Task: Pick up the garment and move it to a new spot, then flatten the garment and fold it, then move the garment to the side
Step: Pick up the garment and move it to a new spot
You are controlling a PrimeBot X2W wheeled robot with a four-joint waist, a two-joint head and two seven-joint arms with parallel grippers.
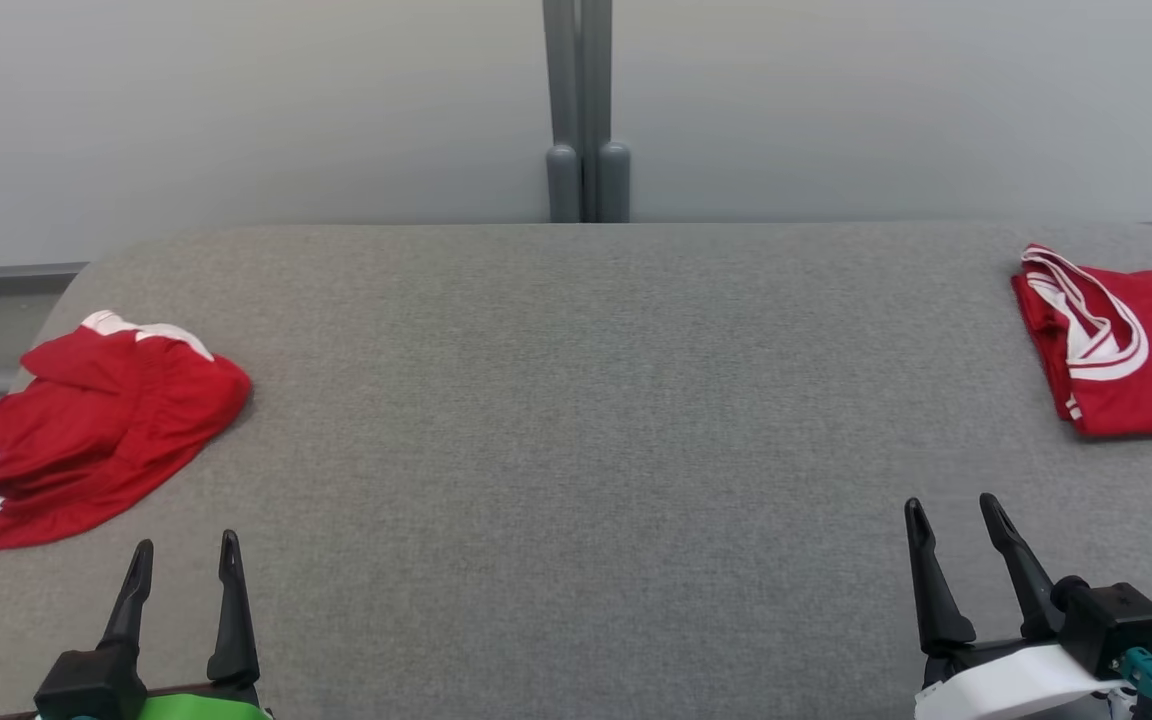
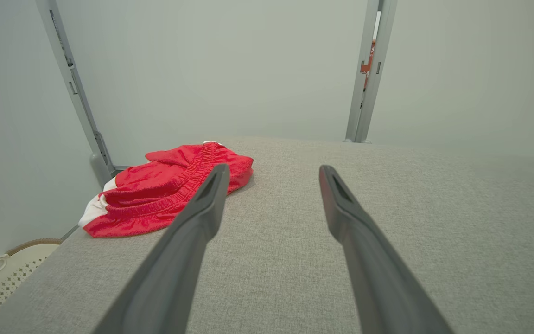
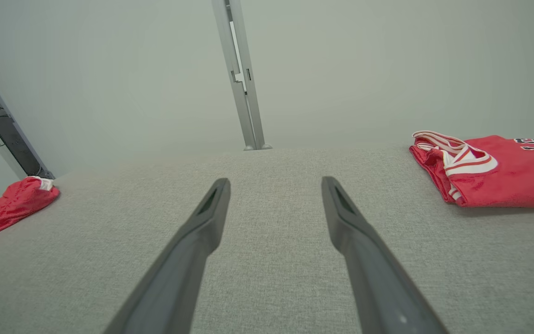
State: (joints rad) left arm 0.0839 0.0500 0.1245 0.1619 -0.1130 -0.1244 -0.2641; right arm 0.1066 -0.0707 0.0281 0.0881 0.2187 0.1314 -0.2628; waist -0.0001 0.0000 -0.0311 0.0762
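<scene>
While both arms sat low at the near edge, left fingers (image 1: 232, 600) and right fingers (image 1: 931, 590) parted and holding nothing, I noted the crumpled red shorts (image 1: 101, 430) at the tabletop's (image 1: 576, 400) left edge, likely my next pick, the jersey (image 1: 1126, 350) lying folded at far right.

Grey fabric table (image 1: 576, 420); grey post (image 1: 581, 110) behind; pale wall (image 1: 236, 110)

Red shorts (image 1: 101, 430) crumpled, white trim, lying far left; red jersey (image 1: 1126, 350), seemingly folded, far right.
</scene>
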